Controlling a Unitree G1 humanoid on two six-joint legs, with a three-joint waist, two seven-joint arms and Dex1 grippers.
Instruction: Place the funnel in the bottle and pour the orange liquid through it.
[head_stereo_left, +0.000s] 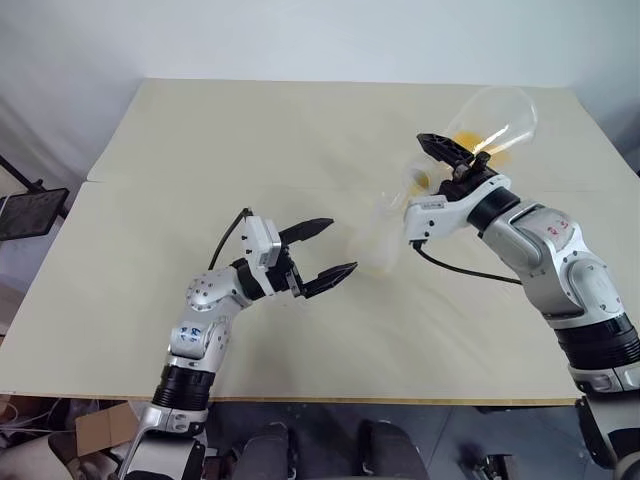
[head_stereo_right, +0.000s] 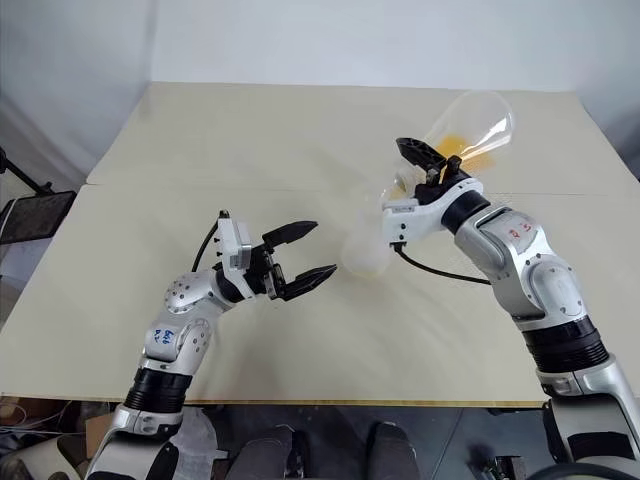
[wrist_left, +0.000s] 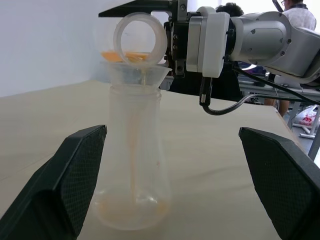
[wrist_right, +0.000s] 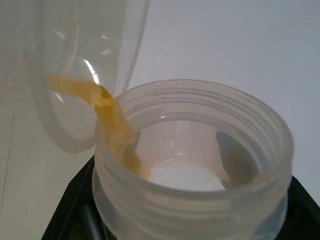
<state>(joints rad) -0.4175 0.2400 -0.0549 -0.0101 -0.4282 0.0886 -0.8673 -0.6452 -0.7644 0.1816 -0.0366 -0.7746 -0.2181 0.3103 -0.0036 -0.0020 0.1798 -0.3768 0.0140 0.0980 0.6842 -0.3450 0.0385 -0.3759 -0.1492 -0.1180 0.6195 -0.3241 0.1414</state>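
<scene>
The frosted bottle (wrist_left: 135, 150) stands upright on the table with the small clear funnel (wrist_left: 138, 76) seated in its neck. My right gripper (head_stereo_left: 455, 165) is shut on the neck of a larger clear flask (head_stereo_left: 497, 115), which is tipped mouth-down over the funnel. The orange liquid (head_stereo_left: 468, 140) pools in the flask, and a thin stream (wrist_right: 112, 125) runs over its threaded mouth (wrist_right: 195, 165) into the funnel. A shallow orange layer (wrist_left: 131, 210) lies in the bottle's base. My left gripper (head_stereo_left: 340, 247) is open just left of the bottle, its fingers (wrist_left: 75, 175) on either side of it and not touching.
The pale table (head_stereo_left: 200, 150) stretches wide around the bottle. A black stand (head_stereo_left: 30, 210) sits off its left edge, and a cardboard box (head_stereo_left: 100, 425) lies on the floor below. A cable (head_stereo_left: 465, 268) loops under my right wrist.
</scene>
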